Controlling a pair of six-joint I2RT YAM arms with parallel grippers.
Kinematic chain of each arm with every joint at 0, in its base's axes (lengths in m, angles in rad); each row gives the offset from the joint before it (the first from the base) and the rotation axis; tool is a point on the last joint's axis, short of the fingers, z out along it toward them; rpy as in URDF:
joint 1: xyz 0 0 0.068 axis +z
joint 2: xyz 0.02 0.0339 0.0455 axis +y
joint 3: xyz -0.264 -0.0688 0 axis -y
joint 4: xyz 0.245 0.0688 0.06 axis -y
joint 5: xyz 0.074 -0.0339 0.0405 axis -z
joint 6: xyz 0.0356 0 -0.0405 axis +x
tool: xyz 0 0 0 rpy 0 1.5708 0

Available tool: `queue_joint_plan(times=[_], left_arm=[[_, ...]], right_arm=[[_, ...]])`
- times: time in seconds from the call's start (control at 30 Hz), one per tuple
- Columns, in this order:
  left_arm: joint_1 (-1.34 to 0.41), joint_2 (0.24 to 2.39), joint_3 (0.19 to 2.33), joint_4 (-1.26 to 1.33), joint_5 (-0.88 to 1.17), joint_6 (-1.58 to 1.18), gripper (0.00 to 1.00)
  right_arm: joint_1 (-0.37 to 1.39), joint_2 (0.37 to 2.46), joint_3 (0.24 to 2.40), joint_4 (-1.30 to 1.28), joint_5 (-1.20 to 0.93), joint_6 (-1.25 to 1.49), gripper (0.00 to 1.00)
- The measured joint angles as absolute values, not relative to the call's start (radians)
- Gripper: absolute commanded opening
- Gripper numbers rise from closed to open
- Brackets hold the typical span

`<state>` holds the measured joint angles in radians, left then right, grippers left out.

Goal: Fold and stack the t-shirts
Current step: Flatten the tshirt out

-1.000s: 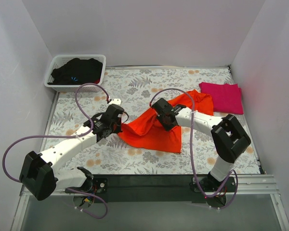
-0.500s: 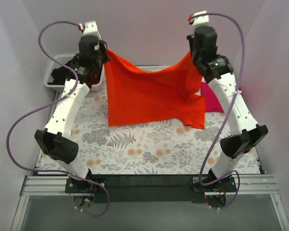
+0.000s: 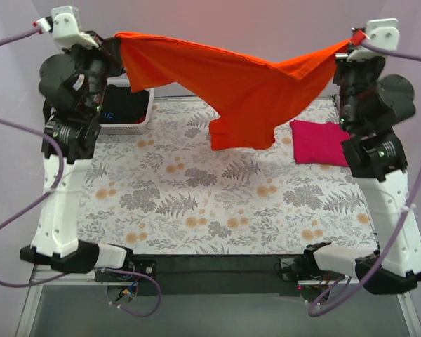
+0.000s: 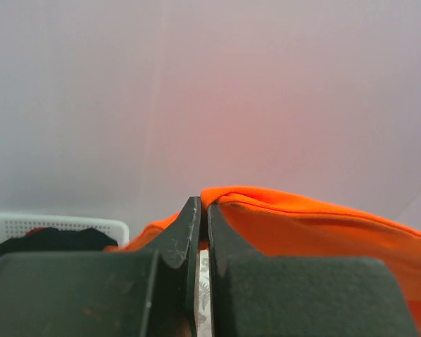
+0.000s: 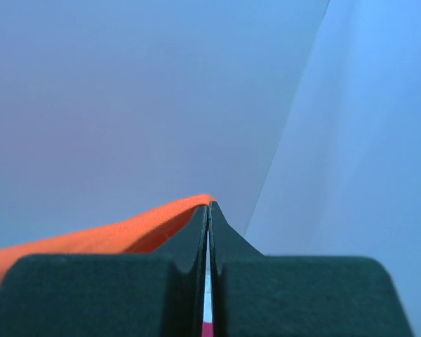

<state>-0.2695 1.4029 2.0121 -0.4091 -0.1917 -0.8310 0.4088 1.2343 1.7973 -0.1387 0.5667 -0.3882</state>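
Raised high, left gripper [image 4: 203, 207] and right gripper [image 5: 208, 207] have jaws pressed together, each pinching one end of the orange t-shirt [image 3: 245, 91]. It hangs stretched in mid-air above the table [image 3: 196, 203], centre sagging. Folded pink t-shirt [image 3: 323, 142] lies near far right corner.

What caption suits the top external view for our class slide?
Left gripper and right gripper stretch the orange t-shirt high over the table; a folded pink t-shirt lies at right.

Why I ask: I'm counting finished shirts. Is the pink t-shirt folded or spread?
Folded: the pink t-shirt lies as a compact rectangle on the table.
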Motion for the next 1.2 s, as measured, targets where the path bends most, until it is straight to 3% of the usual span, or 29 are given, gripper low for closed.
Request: queue_joint_plan(times=[0.3, 0.57, 0.77, 1.0, 1.2], left_arm=[[-0.271, 1.114, 1.971, -0.424, -0.098, -0.842, 0.00], [-0.270, 1.169, 2.054, -0.516, -0.069, -0.843, 0.00], [-0.269, 1.304, 1.855, -0.511, -0.121, -0.830, 0.00], [-0.205, 1.565, 1.482, -0.444, -0.136, -0.851, 0.00], [-0.137, 1.821, 1.401, -0.396, -0.158, -0.876, 0.00]], right_arm=[[0.409, 0.979, 1.755, -0.097, 0.385, -0.411, 0.01], [0.409, 1.036, 1.886, -0.125, 0.287, -0.460, 0.01], [0.408, 1.178, 1.843, -0.133, 0.273, -0.506, 0.01], [0.399, 1.457, 1.603, -0.083, 0.276, -0.575, 0.01], [0.385, 1.780, 1.530, -0.050, 0.273, -0.611, 0.01]])
